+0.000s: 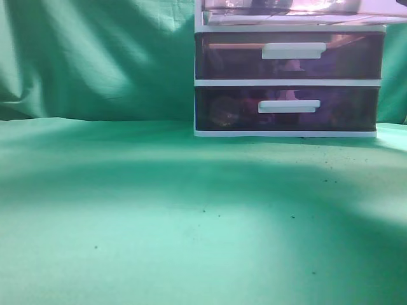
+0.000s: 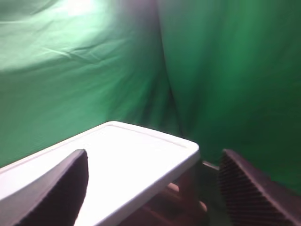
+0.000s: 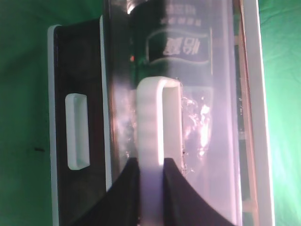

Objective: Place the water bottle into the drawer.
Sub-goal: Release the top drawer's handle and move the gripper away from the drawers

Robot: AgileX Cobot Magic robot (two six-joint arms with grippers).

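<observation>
The water bottle (image 3: 181, 42) lies inside the drawer (image 3: 216, 141) — behind its handle (image 3: 157, 141). Below sit two more drawers (image 1: 289, 79) — the cabinet stands on the table (image 1: 159, 210).

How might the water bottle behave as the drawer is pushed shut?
The water bottle lies on its side in the drawer, so it may roll. Its glossy plastic probably slides easily. The right gripper grips the rigid-looking handle.

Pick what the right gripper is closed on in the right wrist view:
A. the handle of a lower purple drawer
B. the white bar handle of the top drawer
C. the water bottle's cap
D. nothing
B. The right gripper pinches the white bar handle of the top drawer, with the water bottle lying inside behind the translucent front.
</observation>
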